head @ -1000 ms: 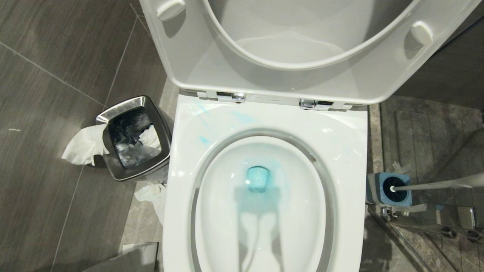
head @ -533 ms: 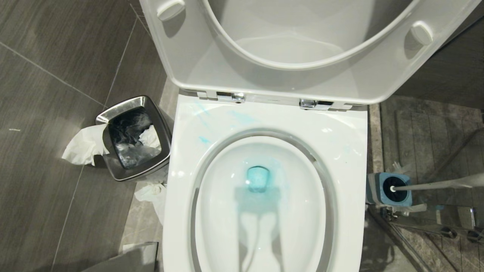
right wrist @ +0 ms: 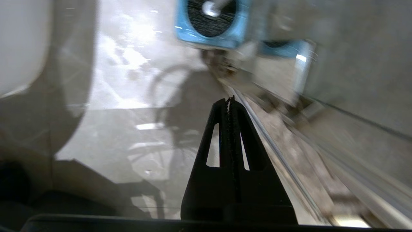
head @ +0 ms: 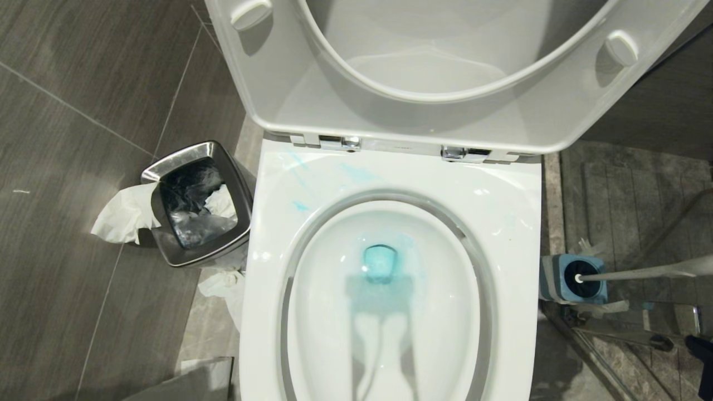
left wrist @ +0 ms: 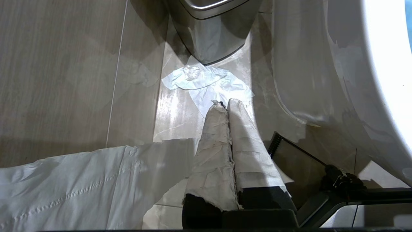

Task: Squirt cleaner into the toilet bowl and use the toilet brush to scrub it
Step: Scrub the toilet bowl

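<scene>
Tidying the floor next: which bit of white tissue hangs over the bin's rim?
The tissue on the bin's side away from the toilet; the other piece lies on the floor.

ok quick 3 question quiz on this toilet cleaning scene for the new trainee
1. True or false: the toilet brush stands in its blue holder.
2. What colour is the water in the toilet bowl? A clear, B turquoise, C yellow.
3. Fill in: the right gripper is ____ and holds nothing.

Key
1. True; its handle sticks out of the holder, on the floor at the robot's right.
2. B; cleaner tints the water.
3. Shut; the left gripper, short of the paper by the bin, is shut too.
</scene>
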You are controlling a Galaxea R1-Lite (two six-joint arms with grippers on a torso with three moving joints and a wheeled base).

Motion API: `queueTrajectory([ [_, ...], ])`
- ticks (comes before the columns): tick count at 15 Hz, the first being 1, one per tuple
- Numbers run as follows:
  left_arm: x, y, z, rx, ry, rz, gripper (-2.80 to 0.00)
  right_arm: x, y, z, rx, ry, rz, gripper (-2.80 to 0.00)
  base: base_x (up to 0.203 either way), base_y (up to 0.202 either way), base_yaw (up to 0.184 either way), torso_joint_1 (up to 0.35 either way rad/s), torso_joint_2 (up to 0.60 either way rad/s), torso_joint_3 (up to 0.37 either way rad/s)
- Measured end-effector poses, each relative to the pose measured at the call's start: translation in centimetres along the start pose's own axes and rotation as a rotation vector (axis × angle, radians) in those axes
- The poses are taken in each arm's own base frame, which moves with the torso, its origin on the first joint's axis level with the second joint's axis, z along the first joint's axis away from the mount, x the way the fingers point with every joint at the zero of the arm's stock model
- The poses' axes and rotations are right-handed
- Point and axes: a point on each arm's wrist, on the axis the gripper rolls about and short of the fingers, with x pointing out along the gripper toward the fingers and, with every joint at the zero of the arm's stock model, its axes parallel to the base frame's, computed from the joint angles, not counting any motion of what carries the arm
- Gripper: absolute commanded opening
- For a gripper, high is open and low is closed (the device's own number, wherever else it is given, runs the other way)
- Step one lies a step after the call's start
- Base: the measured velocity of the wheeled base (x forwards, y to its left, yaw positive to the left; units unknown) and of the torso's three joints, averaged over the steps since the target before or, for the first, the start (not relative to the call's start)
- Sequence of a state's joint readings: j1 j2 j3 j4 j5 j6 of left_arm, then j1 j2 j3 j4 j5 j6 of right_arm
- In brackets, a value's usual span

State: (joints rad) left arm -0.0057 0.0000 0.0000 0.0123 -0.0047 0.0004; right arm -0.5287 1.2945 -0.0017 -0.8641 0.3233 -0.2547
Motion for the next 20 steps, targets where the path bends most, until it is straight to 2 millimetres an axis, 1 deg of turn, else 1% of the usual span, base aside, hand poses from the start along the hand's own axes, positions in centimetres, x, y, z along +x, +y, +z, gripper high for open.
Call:
queueTrajectory([
  [2,0.0,0.0,0.0,0.000,0.000,0.001,-2.80,0.6,-0.1,-0.2,-0.007,0.023,0.019,-2.80,0.000,0.000,0.000,0.000,0.00,0.000],
  [3,0.0,0.0,0.0,0.000,0.000,0.000,-2.80,0.7,-0.1,-0.3,-0.005,0.033,0.022,0.00,0.000,0.000,0.000,0.000,0.00,0.000],
  [10,0.0,0.0,0.0,0.000,0.000,0.000,-2.80,1.7,-0.5,0.0,-0.037,0.028,0.021,0.00,0.000,0.000,0.000,0.000,0.00,0.000],
  [15,0.0,0.0,0.0,0.000,0.000,0.000,-2.80,3.5,-1.6,1.6,-0.059,-0.004,0.012,0.00,0.000,0.000,0.000,0.000,0.00,0.000],
  [18,0.0,0.0,0.0,0.000,0.000,0.000,-2.80,4.5,-2.1,2.3,-0.095,-0.009,0.012,0.00,0.000,0.000,0.000,0.000,0.00,0.000],
  [20,0.0,0.0,0.0,0.000,0.000,0.000,-2.80,5.1,-1.9,2.6,-0.109,-0.011,0.032,0.00,0.000,0.000,0.000,0.000,0.00,0.000],
])
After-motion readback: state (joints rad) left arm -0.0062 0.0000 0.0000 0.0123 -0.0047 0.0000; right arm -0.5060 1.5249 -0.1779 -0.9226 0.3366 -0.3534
